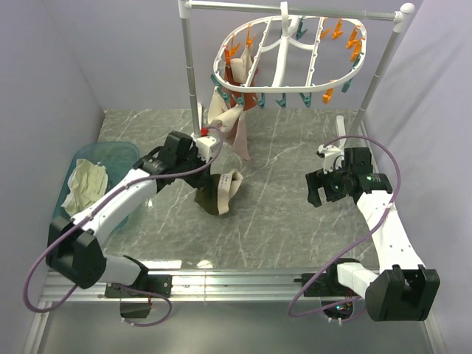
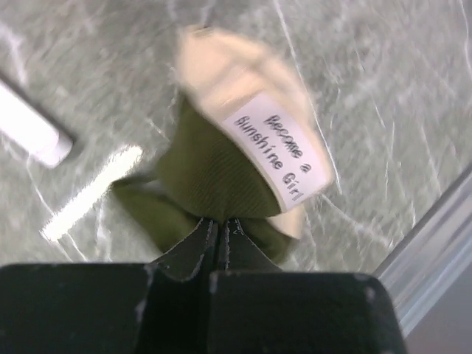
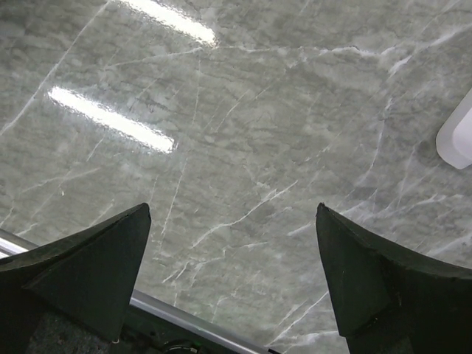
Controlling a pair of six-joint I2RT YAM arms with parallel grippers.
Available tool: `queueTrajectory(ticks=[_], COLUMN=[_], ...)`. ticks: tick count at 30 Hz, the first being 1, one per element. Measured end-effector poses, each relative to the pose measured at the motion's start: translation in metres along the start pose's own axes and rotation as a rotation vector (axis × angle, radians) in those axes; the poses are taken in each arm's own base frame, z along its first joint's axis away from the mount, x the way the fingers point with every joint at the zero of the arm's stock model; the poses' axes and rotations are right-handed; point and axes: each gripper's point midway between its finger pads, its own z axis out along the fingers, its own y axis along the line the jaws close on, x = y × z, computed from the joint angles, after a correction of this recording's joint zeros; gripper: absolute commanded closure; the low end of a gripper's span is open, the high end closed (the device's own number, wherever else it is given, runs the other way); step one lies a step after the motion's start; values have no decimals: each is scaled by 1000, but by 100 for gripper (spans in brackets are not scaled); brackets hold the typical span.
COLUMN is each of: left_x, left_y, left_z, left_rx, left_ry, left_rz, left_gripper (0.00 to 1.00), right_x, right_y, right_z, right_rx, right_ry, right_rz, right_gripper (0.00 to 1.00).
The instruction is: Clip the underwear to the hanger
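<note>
The underwear is a dark olive-green brief with a pale beige waistband. It hangs from my left gripper just above the marble table, left of centre. In the left wrist view my left gripper is shut on the olive fabric, and a white label shows on the waistband. The hanger, a white oval frame with orange and teal clothespins, hangs from the rail at the back. My right gripper is open and empty at the right, with only bare table between its fingers in the right wrist view.
A teal basket at the left holds a cream-white cloth. Pinkish-beige and rust-red garments hang from the hanger's left side. The white pole stand flanks the hanger, and its foot lies near my right gripper.
</note>
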Motion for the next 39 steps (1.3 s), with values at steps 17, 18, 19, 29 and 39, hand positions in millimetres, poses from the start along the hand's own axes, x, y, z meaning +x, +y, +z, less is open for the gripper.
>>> queueTrajectory(ticks=[17, 18, 19, 29, 39], left_x=[68, 62, 54, 35, 32], left_y=[-99, -87, -72, 89, 124], left_z=[14, 14, 14, 14, 53], left_rx=[258, 230, 194, -167, -196], left_ry=[188, 171, 151, 94, 119], left_rz=[79, 74, 64, -140, -115], left_gripper=[40, 40, 41, 53, 57], right_x=[0, 0, 1, 2, 2], right_y=[11, 12, 13, 15, 17], right_z=[6, 6, 6, 7, 7], right_rx=[-96, -102, -106, -120, -128], right_ry=[63, 65, 68, 74, 75], right_rz=[34, 37, 38, 42, 44], right_gripper=[3, 3, 3, 6, 6])
